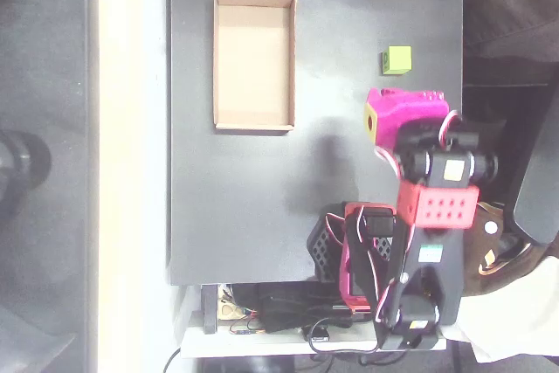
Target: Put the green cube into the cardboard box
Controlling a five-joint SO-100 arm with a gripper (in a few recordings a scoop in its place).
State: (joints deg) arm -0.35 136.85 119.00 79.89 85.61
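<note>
The green cube (396, 59) is a small lime block lying on the black tabletop near the right edge in the overhead view. Just below it in the picture is my magenta gripper (398, 104), a short gap from the cube. From above its jaws are hidden by its own body, so I cannot tell whether they are open or shut. The cardboard box (253, 58) is a shallow tan tray with a beige floor. It lies at the upper left of the table with nothing inside, well left of the cube and gripper.
The black table (262, 207) ends at a pale strip on the left. My arm's red and black links (437, 207) and base stand at the lower right, with cables (279, 312) along the bottom edge. A dark object (537, 181) sits beyond the right edge.
</note>
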